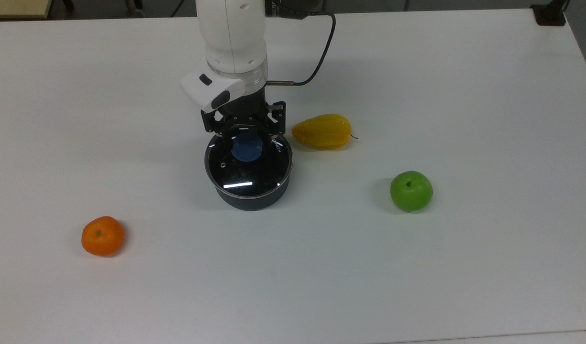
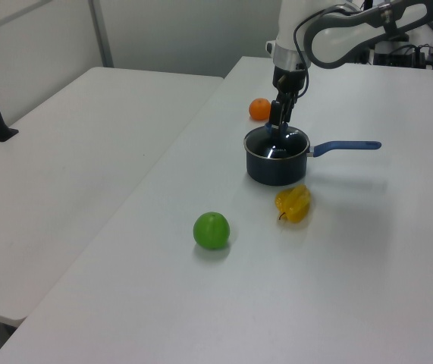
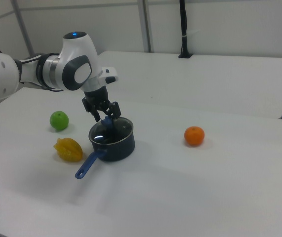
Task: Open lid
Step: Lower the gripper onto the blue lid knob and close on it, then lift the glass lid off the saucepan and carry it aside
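The lid (image 1: 254, 169) is clear glass with a metal rim and sits closed on the dark saucepan (image 1: 250, 200). Its blue knob (image 1: 247, 149) is in the centre. My gripper (image 1: 246, 135) hangs straight down over the knob, open, with one finger on each side of it. In the right view the gripper (image 3: 107, 114) stands spread just above the knob (image 3: 107, 122). In the left view the gripper (image 2: 275, 127) meets the top of the lid (image 2: 278, 145), and the pan's blue handle (image 2: 349, 145) points to the left view's right.
A yellow starfruit (image 1: 322, 131) lies close to the pan on the top view's right. A green apple (image 1: 411, 191) sits farther right and an orange (image 1: 102, 235) at the lower left. The arm's black cable (image 1: 321, 52) loops behind the wrist.
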